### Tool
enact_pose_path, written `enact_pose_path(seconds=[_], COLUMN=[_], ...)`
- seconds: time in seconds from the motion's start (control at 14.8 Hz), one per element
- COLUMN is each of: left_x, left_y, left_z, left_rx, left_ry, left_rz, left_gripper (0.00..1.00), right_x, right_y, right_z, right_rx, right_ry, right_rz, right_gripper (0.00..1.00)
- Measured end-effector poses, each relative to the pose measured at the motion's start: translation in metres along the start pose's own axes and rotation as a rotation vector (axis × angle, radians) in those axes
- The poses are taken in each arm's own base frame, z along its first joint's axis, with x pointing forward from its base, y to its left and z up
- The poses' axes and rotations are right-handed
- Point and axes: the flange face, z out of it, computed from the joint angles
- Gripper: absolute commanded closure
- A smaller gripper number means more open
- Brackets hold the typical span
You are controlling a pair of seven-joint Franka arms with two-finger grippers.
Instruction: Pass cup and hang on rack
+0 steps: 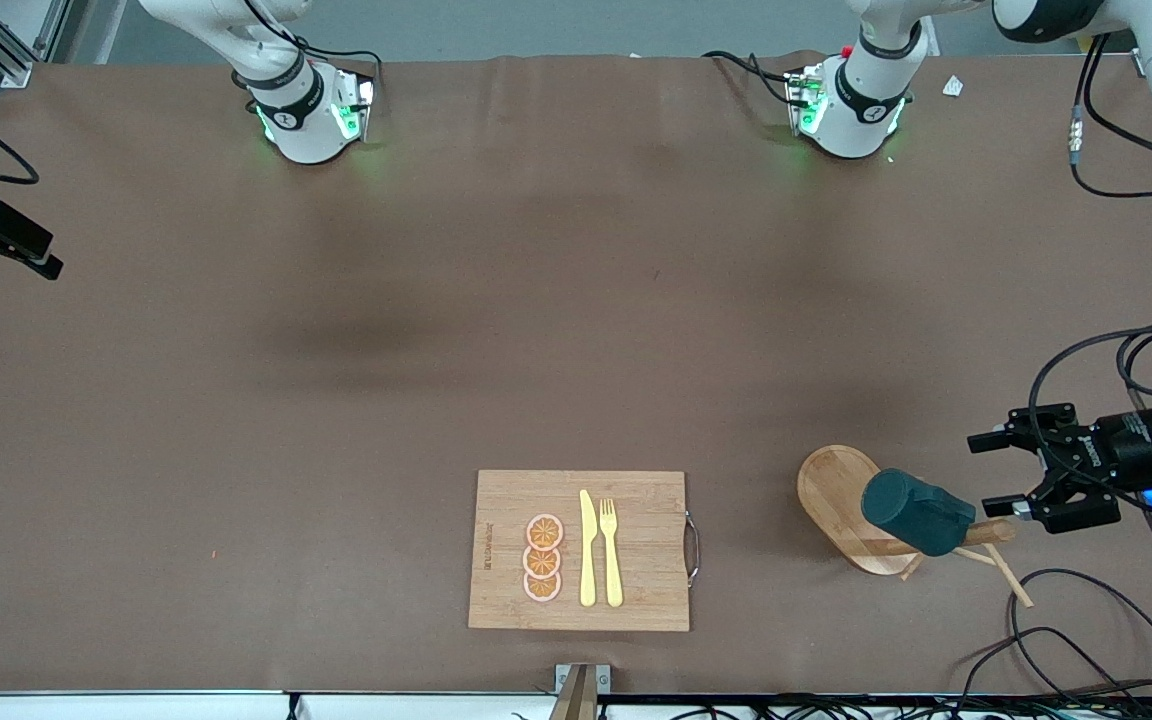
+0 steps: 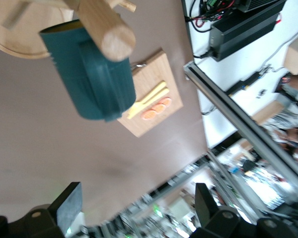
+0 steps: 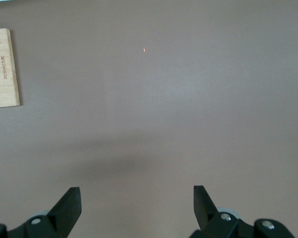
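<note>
Cup [image 1: 918,513] hangs on the rack [image 1: 841,505] near the desk's front edge, just beside the released left gripper [image 1: 996,473]; right gripper [image 3: 137,203] waits released.

The cup [image 1: 918,512] is small, round and dark teal green, with thin ribs on its side. It hangs tipped over on a peg of the rack [image 1: 841,495]. The rack is light wood, with an oval flat base, a middle post and thin pegs. It stands on the desk at about 4 o'clock in the front view.
</note>
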Motion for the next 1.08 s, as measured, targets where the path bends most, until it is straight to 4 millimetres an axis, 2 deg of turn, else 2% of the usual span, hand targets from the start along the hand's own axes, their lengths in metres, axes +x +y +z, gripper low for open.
enact_pose_path(seconds=[0.41,0.61,0.75,0.88,1.08], left_x=[-0.105,-0.17,-0.202,-0.213,-0.207], left_y=[0.036,0.053,0.06,0.062,0.048], left_z=[-0.004,0.013,0.021,0.013,-0.019], left_rx=[0.314,0.564,0.654,0.684,0.732], left_ry=[0.277,0.488,0.546,0.548,0.508], left_rz=[0.23,0.394,0.51,0.6,0.669], left_gripper=[0.0,0.0,0.0,0.0,0.0], right_x=[0.0,0.0,0.0,0.0,0.0], right_y=[0.0,0.0,0.0,0.0,0.0], right_z=[0.0,0.0,0.0,0.0,0.0], right_rx=[0.0,0.0,0.0,0.0,0.0], right_ry=[0.0,0.0,0.0,0.001,0.001], right_rz=[0.0,0.0,0.0,0.0,0.0], right_gripper=[0.0,0.0,0.0,0.0,0.0])
